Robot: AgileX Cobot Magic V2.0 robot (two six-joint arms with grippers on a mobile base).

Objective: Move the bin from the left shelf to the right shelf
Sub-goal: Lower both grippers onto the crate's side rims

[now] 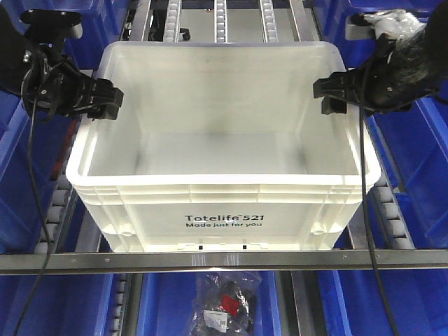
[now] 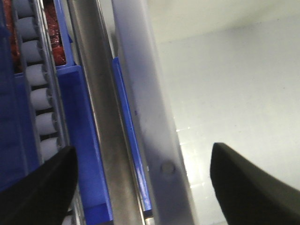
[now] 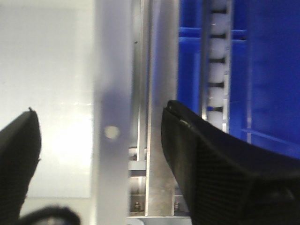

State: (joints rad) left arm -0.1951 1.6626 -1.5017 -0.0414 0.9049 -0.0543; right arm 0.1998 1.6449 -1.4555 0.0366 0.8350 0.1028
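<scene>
Behind the front metal rail [image 1: 224, 260], the large white rectangular plastic bin [image 1: 224, 210] rests on the roller shelf [image 1: 58, 203], with blue plastic bins [image 1: 420, 182] beside it. The left end effector [image 1: 110, 98] and right end effector [image 1: 327, 94] straddle the bin's side rims, spread wide and gripping nothing. Grasp, lift and transfer are probably all still to do.

Left gripper [image 2: 147, 187] with jaws spread wide, one black fingertip [image 2: 42, 187] at lower left over the blue bin [image 2: 84, 140] and roller track [image 2: 40, 98], the other at lower right inside the white bin [image 2: 234, 84], whose rim runs between them beside a grey metal rail [image 2: 101, 117].
</scene>
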